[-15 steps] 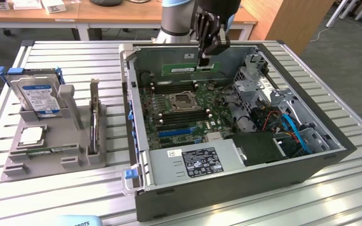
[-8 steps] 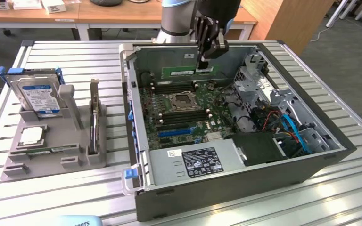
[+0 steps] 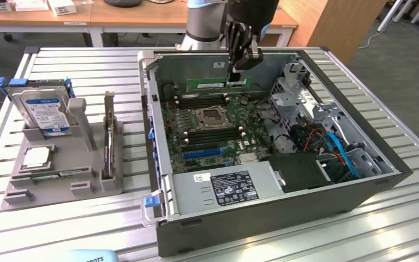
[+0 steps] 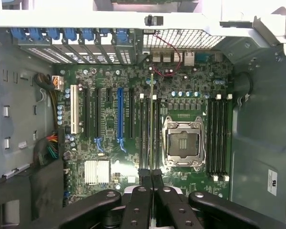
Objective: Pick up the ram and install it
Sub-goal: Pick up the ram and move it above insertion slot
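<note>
Pincer (image 3: 235, 75) closed on the ram (image 3: 209, 85), gripping it by the top edge towards one end. Stick held level, standing on its long edge, label side facing the exterior camera. It hangs above the open computer case (image 3: 268, 218), over the motherboard (image 3: 195, 136) and well away from the case's far wall in the exterior view.

Wrist view: ram (image 4: 152, 119) seen edge-on as a thin line running out from between the two black fingertips (image 4: 144, 174). It lies along the bank of memory slots (image 4: 144, 129) just beside the empty processor socket (image 4: 183, 143), on the side towards the blue expansion slot (image 4: 120, 114). Its lower edge is well clear of the slots.

Case lies on its side on a slatted metal surface (image 3: 85, 65). Power supply (image 3: 224, 188) sits at the near end of the case. On the exterior view's left, well apart from the case, a grey holder (image 3: 20, 196) carries an upright hard drive (image 3: 46, 112), a dark expansion card (image 3: 109, 136) on edge and a small square processor chip (image 3: 36, 157) lying flat.
</note>
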Robot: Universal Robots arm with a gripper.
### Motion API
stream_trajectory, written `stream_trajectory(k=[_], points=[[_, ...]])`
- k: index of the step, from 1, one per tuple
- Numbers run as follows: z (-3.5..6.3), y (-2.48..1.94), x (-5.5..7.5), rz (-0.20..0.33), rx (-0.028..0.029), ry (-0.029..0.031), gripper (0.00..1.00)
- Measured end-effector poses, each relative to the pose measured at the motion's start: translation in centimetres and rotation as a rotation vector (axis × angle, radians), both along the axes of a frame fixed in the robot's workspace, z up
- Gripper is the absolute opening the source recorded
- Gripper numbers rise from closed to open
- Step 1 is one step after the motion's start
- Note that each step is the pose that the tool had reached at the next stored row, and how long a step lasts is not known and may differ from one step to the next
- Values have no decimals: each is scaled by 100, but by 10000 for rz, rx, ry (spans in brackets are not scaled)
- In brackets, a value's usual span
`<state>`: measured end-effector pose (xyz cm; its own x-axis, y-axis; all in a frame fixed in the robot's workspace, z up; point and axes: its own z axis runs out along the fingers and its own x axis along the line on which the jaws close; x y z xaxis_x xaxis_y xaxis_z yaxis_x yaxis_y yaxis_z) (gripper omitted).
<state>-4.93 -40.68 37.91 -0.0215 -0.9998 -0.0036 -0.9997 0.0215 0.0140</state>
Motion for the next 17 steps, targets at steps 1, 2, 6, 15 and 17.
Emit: stream_trajectory(k=[1, 2, 6, 15, 17], points=[[0, 0, 0, -6, 0, 0, 12], [0, 0, 0, -7, -1, 0, 12], [-3, 0, 16, -8, 2, -1, 12], [-5, -1, 95, -6, 0, 0, 12], [-5, 0, 95, -7, 0, 1, 12]])
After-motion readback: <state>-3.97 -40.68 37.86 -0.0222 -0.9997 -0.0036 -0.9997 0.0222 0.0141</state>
